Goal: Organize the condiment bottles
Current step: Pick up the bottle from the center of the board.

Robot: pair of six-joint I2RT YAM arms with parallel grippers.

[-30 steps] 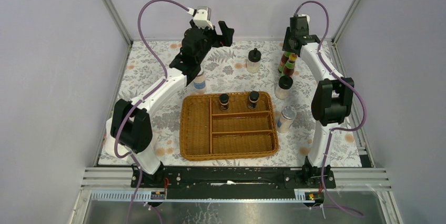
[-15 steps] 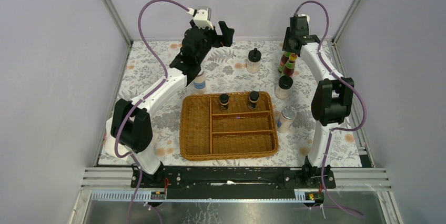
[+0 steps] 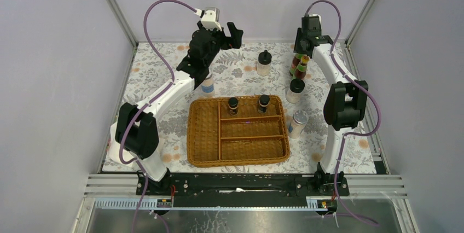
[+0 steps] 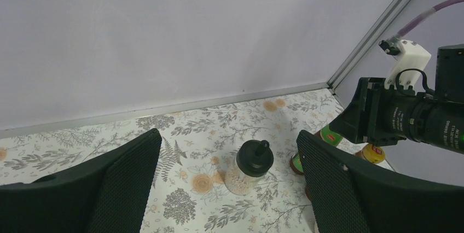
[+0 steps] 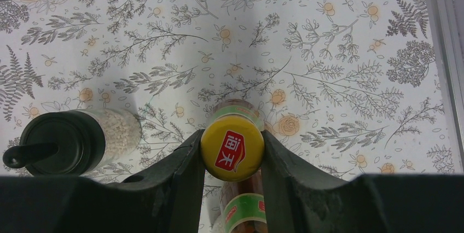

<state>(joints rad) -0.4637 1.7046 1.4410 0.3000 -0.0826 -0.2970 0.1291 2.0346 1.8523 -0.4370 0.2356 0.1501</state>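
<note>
While the right fingers [image 5: 183,175] pinch the yellow cap of one red-green bottle [image 5: 232,147] from both sides, the bottle stands upright at the far right of the floral surface [image 5: 328,52]. Whether its base rests there or hangs just clear cannot be told. Its twin bottle [image 3: 300,72] stands upright just beside it, on the side nearer the arm bases. To their left, one cream jar [image 3: 264,63] with a black knobbed lid stands alone near the far edge. A second cream jar [image 3: 295,90] stands between the twin bottle and the far right corner of the wicker basket [image 3: 251,148]. A dark black-capped jar [image 3: 233,105] and a second dark jar [image 3: 264,103] stand upright, apart from each other, in the basket's farthest compartment. One silver-lidded shaker [image 3: 298,124] stands just beside the basket's right rim. The other shaker [image 3: 207,85] stands beyond the far left corner, partly hidden under the left arm. The left fingers [image 4: 128,181] are spread wide and hold nothing, raised over the far middle of the surface. From the left wrist, the first cream jar shows between them, well beyond their tips.
</note>
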